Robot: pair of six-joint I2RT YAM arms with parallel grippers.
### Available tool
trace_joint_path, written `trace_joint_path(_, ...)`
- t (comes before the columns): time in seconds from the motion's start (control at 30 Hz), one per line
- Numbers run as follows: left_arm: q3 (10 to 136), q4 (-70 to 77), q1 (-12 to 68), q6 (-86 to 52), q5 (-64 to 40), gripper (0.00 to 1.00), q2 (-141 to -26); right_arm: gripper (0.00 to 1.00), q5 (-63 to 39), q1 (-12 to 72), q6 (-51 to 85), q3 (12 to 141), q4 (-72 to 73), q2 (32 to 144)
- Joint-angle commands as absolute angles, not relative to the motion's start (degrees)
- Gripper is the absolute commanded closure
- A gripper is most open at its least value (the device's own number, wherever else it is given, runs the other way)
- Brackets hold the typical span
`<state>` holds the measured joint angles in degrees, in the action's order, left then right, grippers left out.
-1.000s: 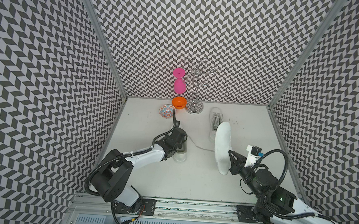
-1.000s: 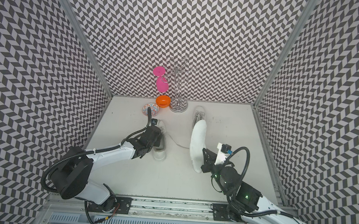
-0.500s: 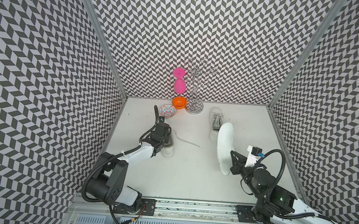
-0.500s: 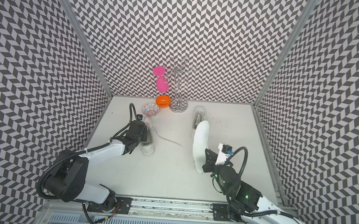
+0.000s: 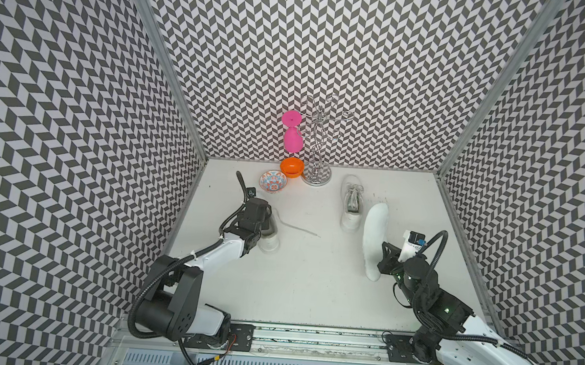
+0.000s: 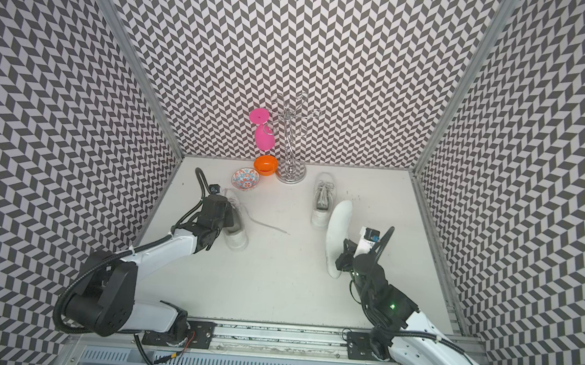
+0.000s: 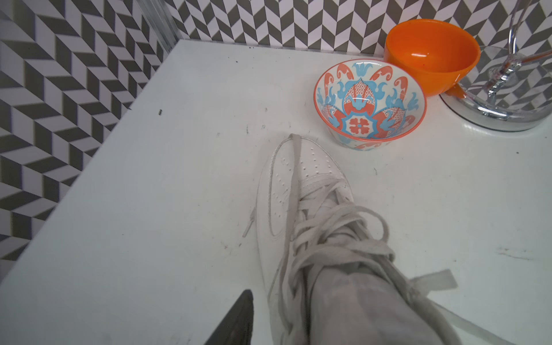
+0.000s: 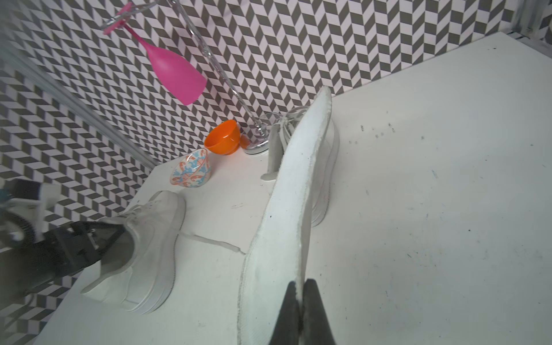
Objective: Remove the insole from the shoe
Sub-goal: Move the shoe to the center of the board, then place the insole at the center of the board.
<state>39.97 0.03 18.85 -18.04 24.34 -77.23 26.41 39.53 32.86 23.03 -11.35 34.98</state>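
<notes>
Right pincer [image 8: 299, 294] pinches the white insole [image 8: 286, 209] edge.

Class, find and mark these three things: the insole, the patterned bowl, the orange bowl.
insole [image 5: 372, 238], in a top view, middle of its white face.
patterned bowl [image 7: 370, 101], left wrist view, painted inside.
orange bowl [image 6: 266, 164], in a top view, its inside.
</notes>
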Motion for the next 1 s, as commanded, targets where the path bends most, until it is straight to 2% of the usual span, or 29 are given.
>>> trace_joint_path(0.0, 37.82, 2.74, 19.89, -23.07, 26.61, 0.39, -70.38, 1.0, 23.64, 34.76, 33.83, 25.5, -12.17, 36.69)
trace_joint_path(0.03, 37.08, 2.94, 20.46, -24.59, 26.78, 0.37, -68.53, 1.0, 23.04, 33.14, 33.83, 25.62, -12.56, 37.13)
trace_joint_path(0.07, 36.27, 2.99, 21.13, -25.35, 27.07, 0.29, -66.59, 1.0, 22.25, 31.03, 33.86, 25.66, -12.87, 37.56)
trace_joint_path(0.1, 35.71, 2.8, 21.95, -26.11, 27.67, 0.26, -64.66, 1.0, 21.26, 28.92, 33.95, 25.66, -13.17, 37.94)
trace_joint_path(0.2, 34.0, 3.08, 24.7, -27.93, 28.56, 0.23, -59.42, 1.0, 16.97, 22.37, 33.74, 25.36, -13.26, 39.55)
trace_joint_path(0.3, 31.94, 4.32, 27.23, -29.29, 26.25, 0.15, -54.97, 1.0, 13.64, 16.94, 33.32, 25.06, -13.03, 41.85)
trace_joint_path(0.37, 29.88, 6.38, 28.24, -29.94, 22.58, 0.01, -52.18, 1.0, 11.42, 13.45, 33.31, 24.64, -12.34, 43.76)
trace_joint_path(0.67, 22.48, 12.0, 29.03, -30.19, 11.72, 0.0, -46.5, 1.0, 8.35, 3.26, 33.27, 22.74, -11.81, 48.94)
trace_joint_path(0.97, 20.49, 14.19, 29.05, -28.49, 10.17, 0.0, -45.89, 1.0, 4.95, -4.35, 35.78, 19.47, -9.0, 54.15)
